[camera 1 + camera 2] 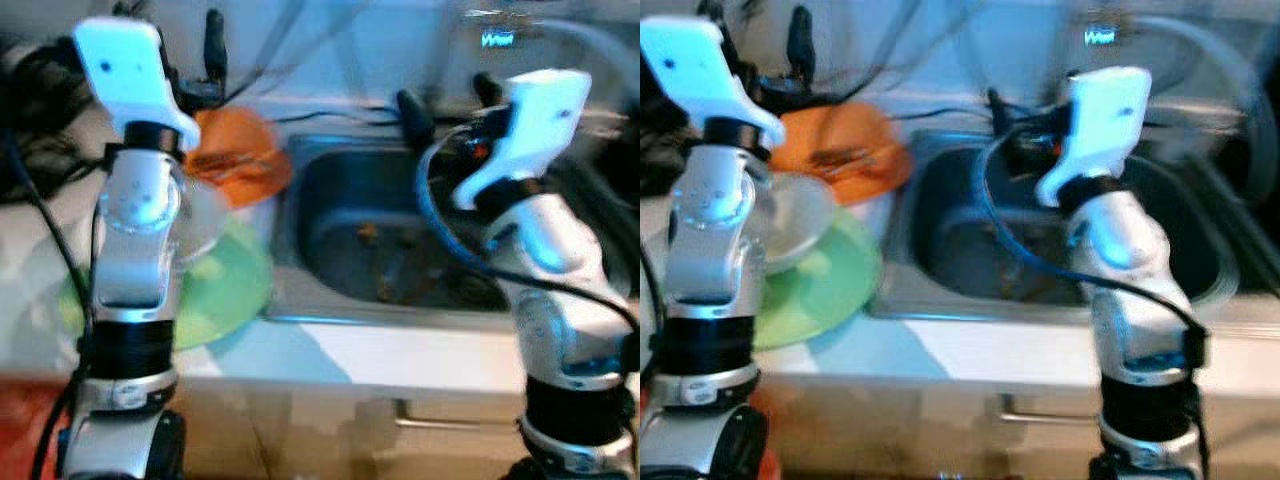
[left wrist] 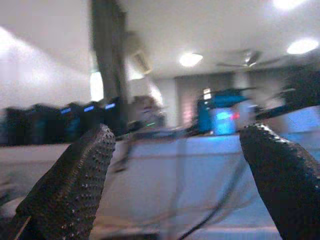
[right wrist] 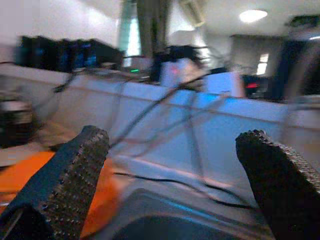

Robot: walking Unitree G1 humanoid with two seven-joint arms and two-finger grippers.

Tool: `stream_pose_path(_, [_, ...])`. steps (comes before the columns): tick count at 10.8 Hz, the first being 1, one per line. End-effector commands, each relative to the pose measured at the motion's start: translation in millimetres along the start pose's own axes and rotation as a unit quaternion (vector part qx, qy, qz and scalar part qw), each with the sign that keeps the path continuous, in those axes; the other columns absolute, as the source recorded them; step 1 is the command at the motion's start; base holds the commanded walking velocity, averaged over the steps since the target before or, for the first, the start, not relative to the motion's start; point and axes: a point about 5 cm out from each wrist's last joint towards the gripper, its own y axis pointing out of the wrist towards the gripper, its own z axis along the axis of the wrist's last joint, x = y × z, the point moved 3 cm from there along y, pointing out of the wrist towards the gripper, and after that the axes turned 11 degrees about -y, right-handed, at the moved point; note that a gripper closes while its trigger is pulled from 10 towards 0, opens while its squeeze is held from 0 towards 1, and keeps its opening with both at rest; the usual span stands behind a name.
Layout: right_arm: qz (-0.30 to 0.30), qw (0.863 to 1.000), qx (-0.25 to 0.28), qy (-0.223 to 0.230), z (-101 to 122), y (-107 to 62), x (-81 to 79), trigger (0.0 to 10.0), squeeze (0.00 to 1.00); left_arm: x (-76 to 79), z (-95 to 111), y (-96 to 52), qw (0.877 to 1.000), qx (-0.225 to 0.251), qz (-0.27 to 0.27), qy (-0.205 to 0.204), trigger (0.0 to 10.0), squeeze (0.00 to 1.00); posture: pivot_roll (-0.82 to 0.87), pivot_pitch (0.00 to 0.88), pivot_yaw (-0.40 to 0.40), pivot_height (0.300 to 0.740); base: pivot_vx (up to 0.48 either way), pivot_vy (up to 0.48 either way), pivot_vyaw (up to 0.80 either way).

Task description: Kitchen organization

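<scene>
Everything is blurred by motion. A steel sink (image 1: 300,205) is set in a white counter. To its left an orange plate (image 1: 243,152) lies at the back, in front of it a greyish dish (image 1: 800,215) resting on a green plate (image 1: 225,290). My left gripper (image 2: 180,170) is raised above the plates, open, nothing between its fingers. Over the sink's back edge my right gripper (image 1: 450,100) is held up, also open and empty. In the right wrist view the orange plate (image 3: 20,175) shows past one finger. Small brownish bits (image 1: 385,285) lie in the sink bottom.
Black cables (image 1: 330,118) run along the low white wall behind the counter. Dark clutter (image 1: 35,110) sits at the counter's far left. Below the counter's front edge (image 1: 400,360) is a cabinet with a metal handle (image 1: 440,423). A red thing (image 1: 20,420) is low on the left.
</scene>
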Motion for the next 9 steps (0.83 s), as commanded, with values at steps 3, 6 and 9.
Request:
stream_pose_path(3, [-0.008,1.000,0.001,-0.007,2.1,-1.3,5.8,10.0,0.00,9.7,9.0,-0.1,1.000,0.011,-0.012,0.007,10.0,0.00,0.01,0.042,0.008,0.740,0.000,0.000,0.00])
stream_pose_path(6, [-0.009,1.000,0.000,-0.007,1.8,-1.1,5.3,10.0,0.00,9.2,6.4,-0.3,1.000,0.001,-0.008,0.005,10.0,0.00,0.01,0.042,0.010,0.740,0.000,-0.179,0.00])
stream_pose_path(9, [-0.009,1.000,-0.001,-0.007,1.5,-1.5,5.2,10.0,0.00,7.1,4.4,-0.3,1.000,-0.004,-0.004,0.009,10.0,0.00,0.00,0.044,0.011,0.740,0.000,-0.356,0.00])
